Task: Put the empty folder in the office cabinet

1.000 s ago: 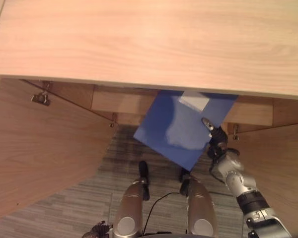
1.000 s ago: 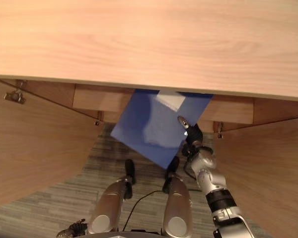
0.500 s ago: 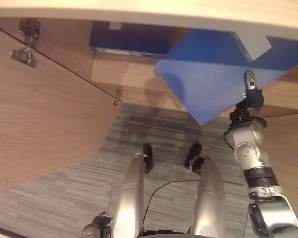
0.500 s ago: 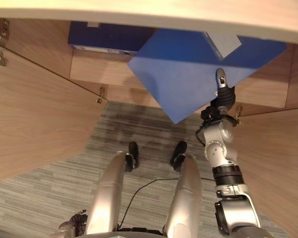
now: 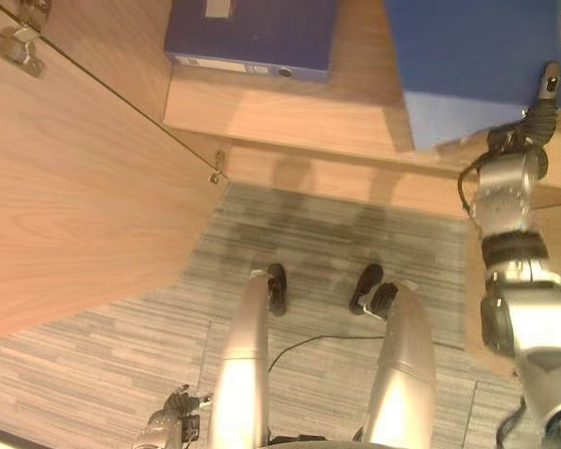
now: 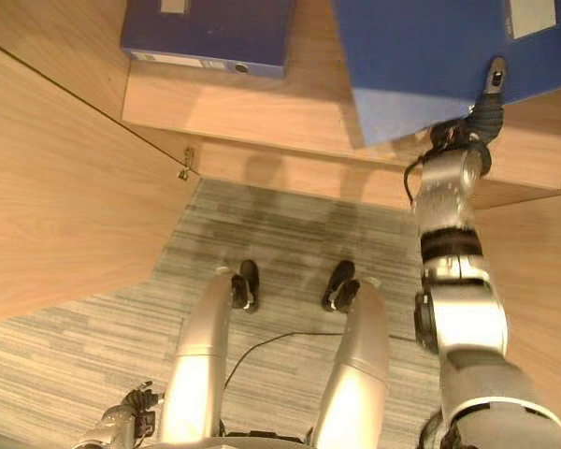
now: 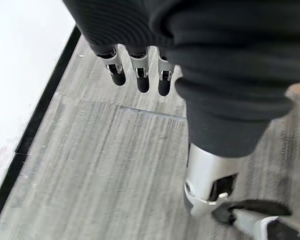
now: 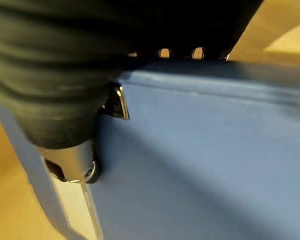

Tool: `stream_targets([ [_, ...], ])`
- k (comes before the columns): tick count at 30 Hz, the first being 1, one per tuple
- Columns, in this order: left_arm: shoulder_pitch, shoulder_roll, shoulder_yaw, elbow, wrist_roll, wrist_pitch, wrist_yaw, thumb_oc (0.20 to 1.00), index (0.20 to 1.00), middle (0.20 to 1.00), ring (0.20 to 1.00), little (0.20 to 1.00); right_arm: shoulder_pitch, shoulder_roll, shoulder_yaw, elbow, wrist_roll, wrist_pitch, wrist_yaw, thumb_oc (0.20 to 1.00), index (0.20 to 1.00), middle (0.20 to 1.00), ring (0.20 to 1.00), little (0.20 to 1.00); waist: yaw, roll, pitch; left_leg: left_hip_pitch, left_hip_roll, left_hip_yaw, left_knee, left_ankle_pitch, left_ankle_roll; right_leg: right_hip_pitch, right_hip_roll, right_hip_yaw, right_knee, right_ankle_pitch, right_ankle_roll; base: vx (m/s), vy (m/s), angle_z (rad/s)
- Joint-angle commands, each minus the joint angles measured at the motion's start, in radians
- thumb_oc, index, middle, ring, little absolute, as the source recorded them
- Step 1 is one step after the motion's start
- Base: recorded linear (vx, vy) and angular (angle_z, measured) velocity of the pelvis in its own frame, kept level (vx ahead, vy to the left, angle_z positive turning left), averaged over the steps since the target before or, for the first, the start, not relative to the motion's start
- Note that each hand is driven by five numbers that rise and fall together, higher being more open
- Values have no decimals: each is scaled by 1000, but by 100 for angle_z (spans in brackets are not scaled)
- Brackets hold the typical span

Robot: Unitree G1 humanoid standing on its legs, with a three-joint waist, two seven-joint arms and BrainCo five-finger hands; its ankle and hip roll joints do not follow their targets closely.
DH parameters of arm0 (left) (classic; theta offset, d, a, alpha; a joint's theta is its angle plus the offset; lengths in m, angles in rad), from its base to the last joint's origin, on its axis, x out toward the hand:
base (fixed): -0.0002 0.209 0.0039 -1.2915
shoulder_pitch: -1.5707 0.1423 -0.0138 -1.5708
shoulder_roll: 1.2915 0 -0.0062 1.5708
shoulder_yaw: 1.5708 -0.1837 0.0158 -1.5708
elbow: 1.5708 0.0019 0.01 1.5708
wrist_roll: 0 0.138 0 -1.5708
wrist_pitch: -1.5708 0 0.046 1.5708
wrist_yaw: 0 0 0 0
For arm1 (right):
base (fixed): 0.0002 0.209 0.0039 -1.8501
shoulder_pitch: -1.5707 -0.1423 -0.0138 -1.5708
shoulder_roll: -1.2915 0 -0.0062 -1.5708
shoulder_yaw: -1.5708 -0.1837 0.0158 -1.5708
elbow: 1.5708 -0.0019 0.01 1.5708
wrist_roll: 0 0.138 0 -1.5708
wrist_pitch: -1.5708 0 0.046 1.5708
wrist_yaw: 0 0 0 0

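Note:
The empty blue folder (image 5: 477,56) is held flat over the right part of the cabinet's wooden shelf (image 5: 355,112), its near edge just behind the shelf front. My right hand (image 6: 472,122) is shut on the middle of its near edge, thumb (image 6: 494,75) on top. In the right wrist view the thumb (image 8: 72,155) presses on the blue cover (image 8: 205,165) while the fingers curl over its near edge. My left hand (image 5: 173,421) hangs low by my side; its fingers (image 7: 140,75) are straight over the carpet.
A second blue folder (image 5: 252,33) lies flat on the shelf's left part. The left cabinet door (image 5: 65,187) stands open, its hinge (image 5: 217,168) at the shelf's corner. Grey carpet (image 5: 309,243) lies in front of the cabinet.
The camera has tipped down, so the cabinet's top has left the view. My right arm has stretched forward and carried the folder deeper in, over the shelf's right part.

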Motion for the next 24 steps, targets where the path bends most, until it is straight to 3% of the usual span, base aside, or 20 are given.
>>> stream_targets([
  [1,36,32,-39,49,-59,19,25,1000,1000,1000,1000,1000,-7,-108,14,-105,43,-50,13,200,200,200,200,200,23,4,-10,16,-5,-54,-22,-50,-1,82,0,74,35,-160,-33,3,-11,3],
  [2,42,41,-62,35,-72,17,22,1000,1000,1000,1000,1000,-67,-132,30,-1,58,-20,-7,200,200,200,200,200,38,5,-21,13,-11,-54,-34,-45,-3,82,-1,67,28,-159,-30,1,-17,5],
  [7,53,47,-83,29,-80,21,22,1000,1000,1000,1000,1000,-132,-170,62,117,77,18,-17,200,200,200,200,200,61,17,-33,10,-20,-57,-57,-34,-7,90,-3,50,10,-153,-21,8,-26,14],
  [24,101,84,-153,-73,-101,21,18,1000,1000,1000,1000,1000,-167,-168,56,109,122,-15,-24,200,200,200,200,200,116,71,-25,-14,-55,-68,-137,17,-18,87,-26,1,-34,-134,14,5,-18,8],
])
